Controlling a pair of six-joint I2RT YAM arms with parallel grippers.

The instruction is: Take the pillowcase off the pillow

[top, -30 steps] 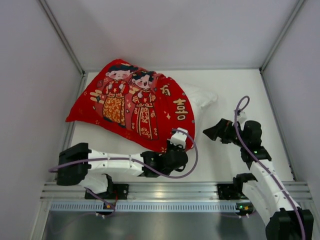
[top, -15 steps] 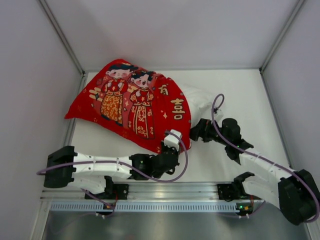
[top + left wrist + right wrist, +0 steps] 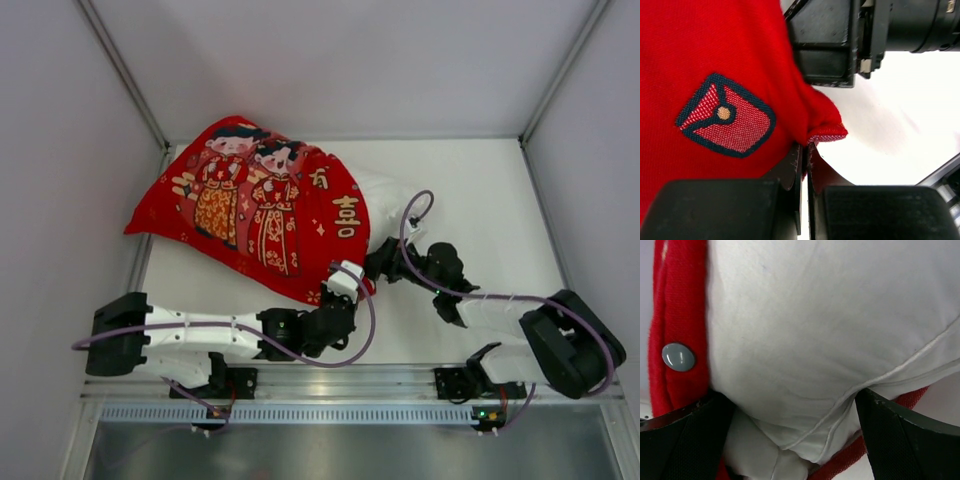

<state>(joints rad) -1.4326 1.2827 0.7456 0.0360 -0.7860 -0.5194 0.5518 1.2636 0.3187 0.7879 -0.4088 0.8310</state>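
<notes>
**Task status.** The pillowcase (image 3: 260, 215) covers nearly the whole pillow (image 3: 388, 192). It lies ahead of my left pincer (image 3: 804, 155) and off to its left, and the printed face is up. Only one white end of the pillow shows, at the open mouth of the cover directly in front of my right pincer (image 3: 792, 420). I judge removal as barely begun. Both holds are being set up, and the whole pull-off is left to do.

**Pincer state.**
- Left pincer: pressed together on a fold of the red hem at the near corner of the cover. Fabric is bunched between the tips.
- Right pincer: spread wide and straddling the bulging white pillow end, with one finger (image 3: 685, 437) on each side. I cannot tell whether the pads press the pillow yet.

**Edges.**
- The red hem runs along the left of my right pincer and carries a grey snap button (image 3: 678, 357). A strip of red also shows under the pillow end.
- The pillow's piped seam crosses between my right fingers.

**Open room.**
- The bare table (image 3: 480, 190) extends to the right of my right pincer and beyond it. That is the free direction for drawing the pillow out.
- To the left of my left pincer, the cover's far corner sits near the left wall (image 3: 60, 200), so there is little room to pull it that way.
- My two pincers sit just beside each other, so there is a risk of them colliding.
</notes>
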